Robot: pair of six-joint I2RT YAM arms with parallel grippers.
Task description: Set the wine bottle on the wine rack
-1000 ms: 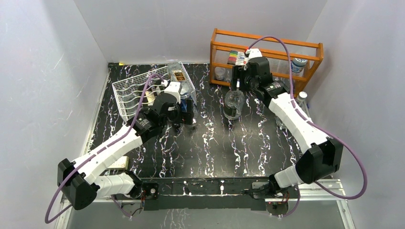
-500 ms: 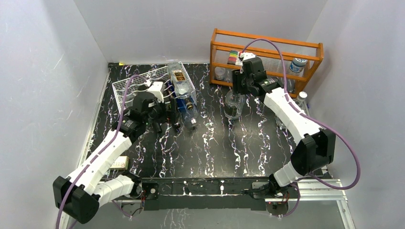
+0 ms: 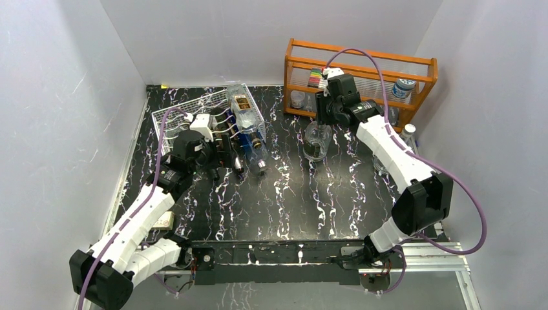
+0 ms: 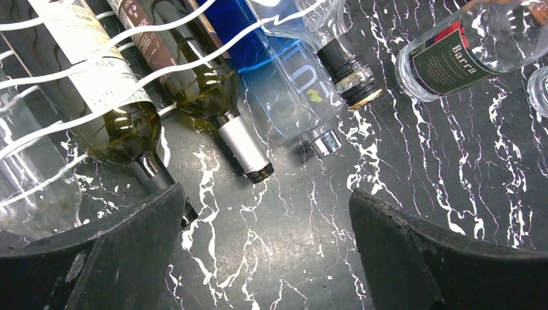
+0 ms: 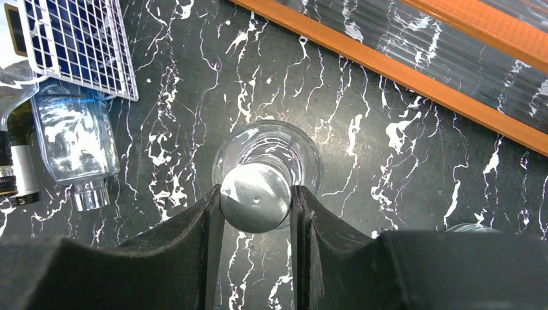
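Top external view gives us the wine rack (image 3: 176,120) at the table's (image 3: 291,206) far left and the orange shelf (image 3: 358,57) at far right, with a strip of marbled surface between them. We see the wine bottle (image 5: 274,143) upright in that strip, near the shelf's front rail, with the right gripper (image 5: 256,197) clamped on its silver cap from above. Our left gripper (image 4: 265,200) hangs spread wide by the rack's front edge.

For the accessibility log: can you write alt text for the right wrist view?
The right gripper is shut on the silver cap of an upright clear bottle, seen from above on a black marbled table. The white rack sits upper left, an orange shelf upper right.
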